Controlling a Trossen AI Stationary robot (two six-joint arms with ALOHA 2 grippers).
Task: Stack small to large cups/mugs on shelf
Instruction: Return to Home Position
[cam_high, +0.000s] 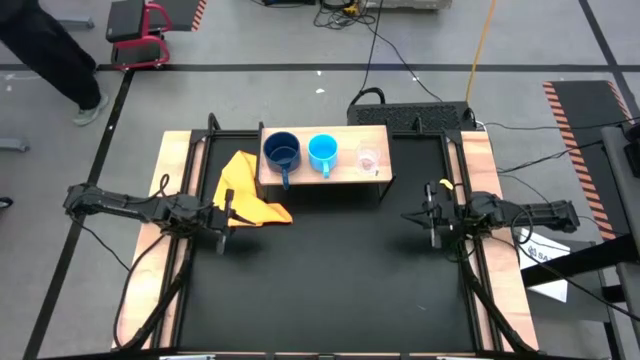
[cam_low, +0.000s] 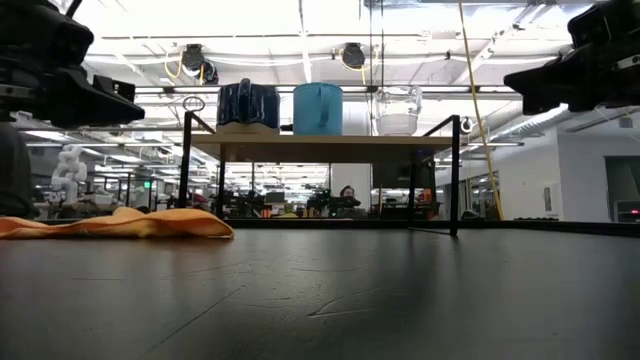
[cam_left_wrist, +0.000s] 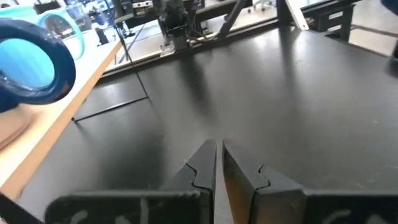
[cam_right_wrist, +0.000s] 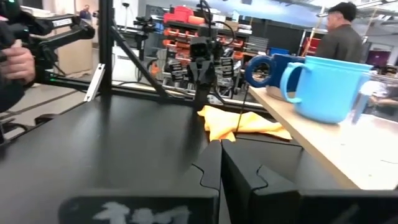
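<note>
- On the shelf (cam_high: 345, 138), in 1 row, upright and apart: dark blue mug (cam_high: 282, 152), light blue mug (cam_high: 322, 151), glass cup (cam_high: 368, 158), ordered by size.
- Left gripper (cam_high: 222, 215): near the table's left rail, next to the yellow cloth (cam_high: 245, 195), fingers pressed together, nothing held.
- Right gripper (cam_high: 432, 220): near the right rail, well clear of the shelf, likewise closed and empty.
- Judged done: nothing yet.
- Probably left: all the stacking of the cups.
</note>
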